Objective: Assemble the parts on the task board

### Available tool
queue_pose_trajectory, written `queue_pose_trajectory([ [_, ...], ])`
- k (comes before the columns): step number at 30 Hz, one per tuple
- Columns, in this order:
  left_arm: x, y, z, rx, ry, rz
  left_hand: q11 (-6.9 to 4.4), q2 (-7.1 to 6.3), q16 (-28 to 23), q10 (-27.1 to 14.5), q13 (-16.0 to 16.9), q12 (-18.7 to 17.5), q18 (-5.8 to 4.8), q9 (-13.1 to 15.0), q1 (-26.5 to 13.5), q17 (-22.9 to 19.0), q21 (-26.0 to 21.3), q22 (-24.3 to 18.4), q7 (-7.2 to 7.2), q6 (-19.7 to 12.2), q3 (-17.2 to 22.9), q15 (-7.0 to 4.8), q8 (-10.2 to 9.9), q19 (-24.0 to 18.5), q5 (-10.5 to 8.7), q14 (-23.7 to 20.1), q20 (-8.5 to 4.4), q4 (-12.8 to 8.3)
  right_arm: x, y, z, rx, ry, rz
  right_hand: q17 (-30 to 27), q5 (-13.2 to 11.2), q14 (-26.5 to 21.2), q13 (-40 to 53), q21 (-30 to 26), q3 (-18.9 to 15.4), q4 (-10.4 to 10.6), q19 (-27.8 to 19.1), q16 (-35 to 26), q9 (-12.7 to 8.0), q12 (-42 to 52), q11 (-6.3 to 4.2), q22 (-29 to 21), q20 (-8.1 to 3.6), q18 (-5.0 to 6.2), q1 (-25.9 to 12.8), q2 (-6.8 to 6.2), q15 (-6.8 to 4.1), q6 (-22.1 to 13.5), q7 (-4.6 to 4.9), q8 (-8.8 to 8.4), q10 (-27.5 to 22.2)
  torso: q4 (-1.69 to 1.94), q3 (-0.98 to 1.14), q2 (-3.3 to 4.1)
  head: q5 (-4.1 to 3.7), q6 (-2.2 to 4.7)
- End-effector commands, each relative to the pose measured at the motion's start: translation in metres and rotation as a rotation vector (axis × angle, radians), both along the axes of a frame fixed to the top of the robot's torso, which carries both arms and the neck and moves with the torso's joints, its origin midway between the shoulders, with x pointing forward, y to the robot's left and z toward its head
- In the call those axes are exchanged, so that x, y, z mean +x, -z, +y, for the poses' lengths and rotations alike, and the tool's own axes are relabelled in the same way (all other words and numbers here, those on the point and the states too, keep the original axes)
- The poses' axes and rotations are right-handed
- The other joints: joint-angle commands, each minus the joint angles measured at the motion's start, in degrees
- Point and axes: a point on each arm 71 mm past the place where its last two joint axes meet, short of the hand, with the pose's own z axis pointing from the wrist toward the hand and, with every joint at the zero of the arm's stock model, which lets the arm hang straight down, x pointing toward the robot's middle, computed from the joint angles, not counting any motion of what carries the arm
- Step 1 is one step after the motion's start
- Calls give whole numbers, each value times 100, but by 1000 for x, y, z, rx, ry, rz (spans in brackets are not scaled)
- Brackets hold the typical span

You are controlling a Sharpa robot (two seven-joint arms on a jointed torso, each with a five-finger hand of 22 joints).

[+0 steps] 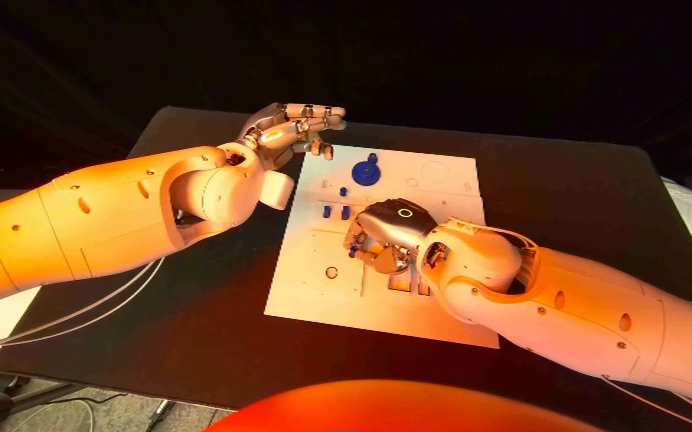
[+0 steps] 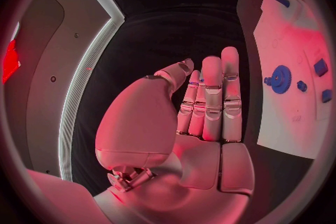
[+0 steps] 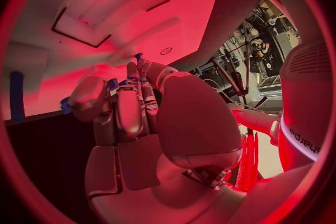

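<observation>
Black bench (image 1: 577, 192) carries white board (image 1: 310, 282) at centre. Left hand (image 1: 296, 127) hovers off board's far left corner, fingers straight, side by side, holding nothing. Right hand (image 1: 387, 237) bent down over board's middle, fingers curled well above surface; whether it grips a part, cannot tell, as palm hides fingertips. Blue gear (image 1: 366, 172) on board's far end, between hands. Small blue pegs (image 1: 336, 212) just beside right hand.
</observation>
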Motion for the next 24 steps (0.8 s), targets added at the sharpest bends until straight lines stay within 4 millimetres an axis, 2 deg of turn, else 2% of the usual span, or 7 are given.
queue_pose_trajectory([
  [1,-1,-1,-3,-2,23,-9,1,11,-13,-36,-2,32,65,-10,22,-7,-34,-7,-4,-37,-12,-2,2,10,33,-41,19,-22,-1,2,1,-15,-15,9,8,29,323,8,31,17,-26,20,19,4,22,-4,-3,-2,-6,-38,8,33,19,14,16,26,1,-1,-2,6,-5],
  [12,-1,-1,-3,-2,26,-8,2,10,-13,-39,-2,33,65,-10,23,-8,-35,-8,-3,-38,-14,-2,2,11,33,-41,19,-24,-1,7,2,-61,-14,26,-9,32,316,-20,17,-44,-34,7,15,8,-19,17,-25,15,-3,-113,-16,55,-2,32,-6,10,-4,0,2,12,-12],
  [15,-1,-1,-3,-2,26,-8,2,10,-13,-39,-2,33,65,-10,23,-8,-35,-8,-3,-38,-14,-2,2,11,33,-41,19,-24,-1,8,1,-64,-7,27,-179,12,266,-131,-217,-200,56,-129,-146,-72,-187,145,-343,79,39,-350,-160,165,-357,138,-156,-342,-4,-2,-2,10,-10],
  [16,-1,-1,-3,-2,26,-8,2,10,-13,-39,-2,33,65,-10,23,-8,-35,-8,-3,-38,-14,-2,2,11,33,-41,19,-24,0,8,1,-65,-3,27,-295,-62,229,-198,-370,-314,106,-218,-258,-135,-199,212,-544,114,75,-469,-250,225,-620,204,-161,-598,-4,-1,-3,9,-8],
  [17,-1,-1,-3,-2,26,-7,2,10,-13,-39,-2,33,65,-10,23,-8,-35,-8,-3,-38,-14,-2,2,11,33,-41,19,-24,0,9,1,-65,-1,27,-340,-94,210,-211,-427,-383,113,-253,-300,-169,-181,230,-613,137,90,-495,-281,224,-755,206,-162,-713,-4,-1,-3,9,-8],
  [19,-1,-1,-3,-3,26,-6,4,10,-12,-48,-3,34,64,-12,25,-9,-37,-11,-2,-40,-17,-1,2,13,32,-42,19,-26,1,9,1,-59,5,23,-399,-121,184,-211,-494,-544,128,-289,-344,-219,-156,247,-688,163,113,-520,-295,234,-965,152,-152,-935,-1,0,-2,6,0],
  [24,-1,-1,-2,-3,24,-3,9,8,-11,-68,-6,33,64,-13,28,-10,-41,-15,-1,-41,-24,1,4,16,30,-44,20,-31,1,6,-1,-24,18,1,-412,-79,180,-202,-514,-714,107,-284,-325,-231,-102,276,-709,178,117,-461,-246,251,-1068,116,-141,-1145,-14,8,-2,-6,20],
])
